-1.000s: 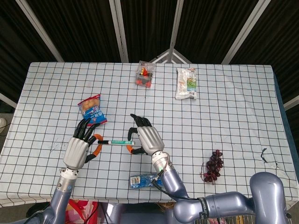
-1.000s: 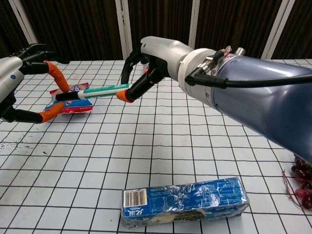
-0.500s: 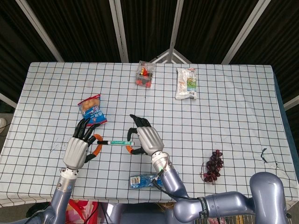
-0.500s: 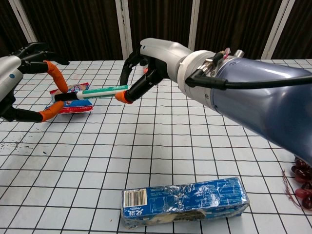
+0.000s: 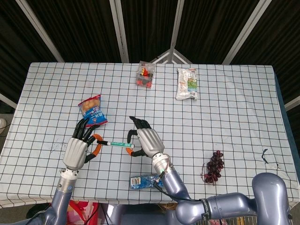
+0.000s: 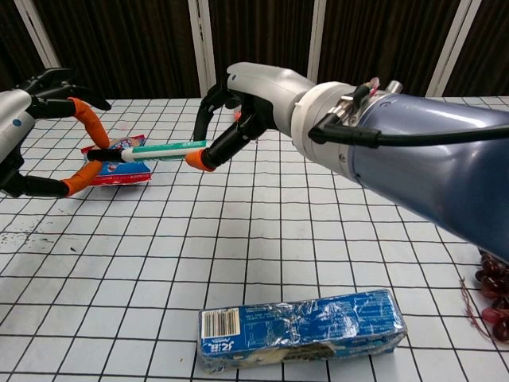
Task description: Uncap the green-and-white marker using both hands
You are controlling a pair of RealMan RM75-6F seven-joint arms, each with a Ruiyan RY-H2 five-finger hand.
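The green-and-white marker (image 5: 118, 144) (image 6: 163, 149) hangs level above the table between my two hands. My right hand (image 5: 147, 141) (image 6: 254, 99) grips its right end between its orange-tipped thumb and a black finger. My left hand (image 5: 76, 151) (image 6: 24, 127) is at the left, and its orange fingertips (image 6: 94, 131) close in on the marker's black left end from above and below. The other fingers of both hands are spread. The cap sits on the marker.
A blue snack bag (image 5: 92, 110) (image 6: 119, 171) lies just behind the marker. A blue foil box (image 5: 146, 181) (image 6: 301, 329) lies near the front edge. Dark grapes (image 5: 214, 167) are at the right, a red packet (image 5: 145, 74) and a white packet (image 5: 187, 84) at the back.
The right hand and the marker have shifted slightly left toward the left hand. The left hand's lower orange fingertip has drawn in closer to the marker's black end.
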